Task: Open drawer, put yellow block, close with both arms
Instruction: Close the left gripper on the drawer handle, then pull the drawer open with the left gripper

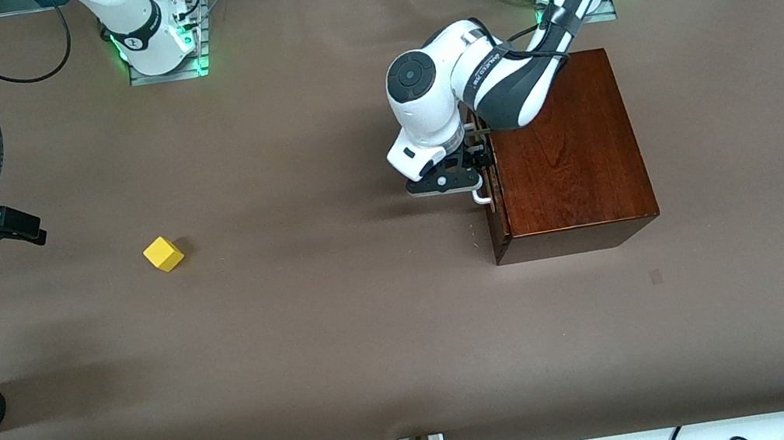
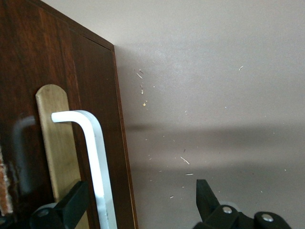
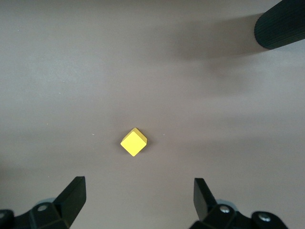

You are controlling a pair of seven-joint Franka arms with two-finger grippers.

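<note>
Drawer [image 1: 490, 181] closed, left tool [image 1: 472, 169] at its handle [image 2: 93, 157].
Left tool spread, straddling the bar lengthwise-upright between fingers; right tool [image 1: 15, 226] spread, above bench [image 1: 345, 322], yellow block [image 1: 163, 254] below.

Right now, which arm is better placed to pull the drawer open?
Left. The left gripper is open at the drawer's white handle, fingers either side. The right gripper hangs open above the yellow block.
</note>
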